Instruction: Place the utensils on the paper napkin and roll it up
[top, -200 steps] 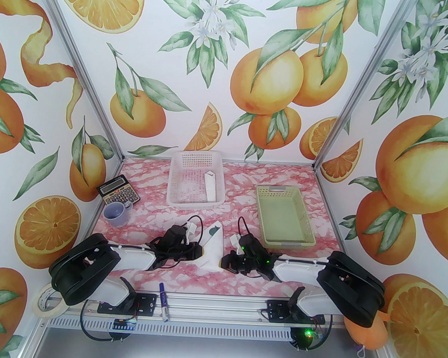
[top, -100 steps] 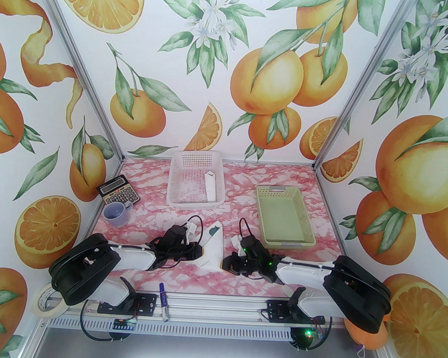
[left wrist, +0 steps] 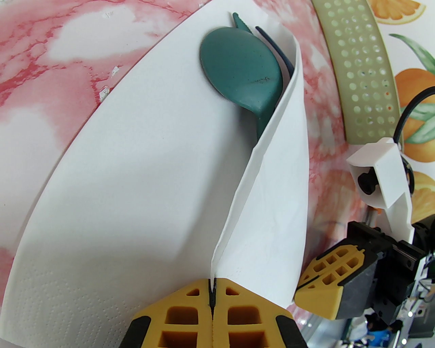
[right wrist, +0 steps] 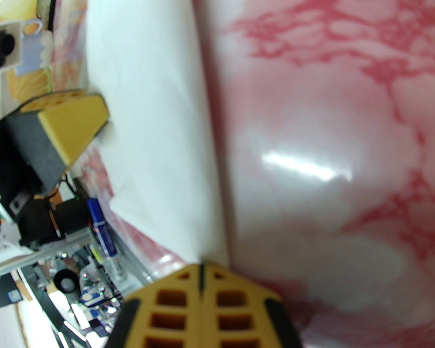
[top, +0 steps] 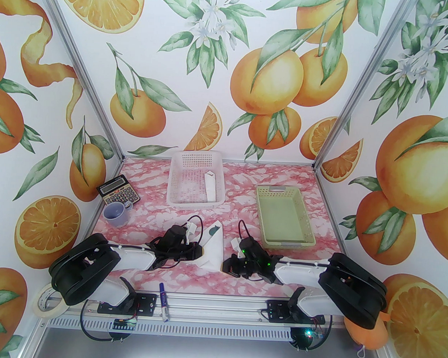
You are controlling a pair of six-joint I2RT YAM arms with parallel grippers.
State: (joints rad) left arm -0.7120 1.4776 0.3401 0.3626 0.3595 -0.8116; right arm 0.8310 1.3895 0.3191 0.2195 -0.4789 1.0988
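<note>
On the overhead camera, both my arms reach low toward the middle of the worktop (top: 152, 215). The paper napkin (top: 214, 248) lies between them, folded into a long narrow wedge. The utensils (top: 214, 231) show as a teal spot at its far end. My left hand (top: 203, 252) sits against the napkin's left side and my right hand (top: 226, 265) at its near right corner. The white mesh basket (top: 195, 162) and the green basket (top: 287, 245) stand well apart behind.

On the left wrist camera, my left hand is clamped on the raised edge of the napkin's fold, with the paper running straight into the seam between the pads. The spoon (left wrist: 241, 78) lies bowl-up on the sheet, half under that flap, with darker slim pieces tucked behind it. The flap stands up rather than lying flat.

The right wrist camera is blurred. My right hand's fingers are together, right at the napkin's edge. I cannot tell whether any paper is caught between them.

My main worry is tearing. The paper is thin and my pinch is narrow, so a hard pull, or the two hands pulling in different directions, could rip it. The utensils sit loose near the open far end, so lifting or tilting the sheet could let them slide out. If my right hand holds nothing, its end would lag and the roll would go skew.
</note>
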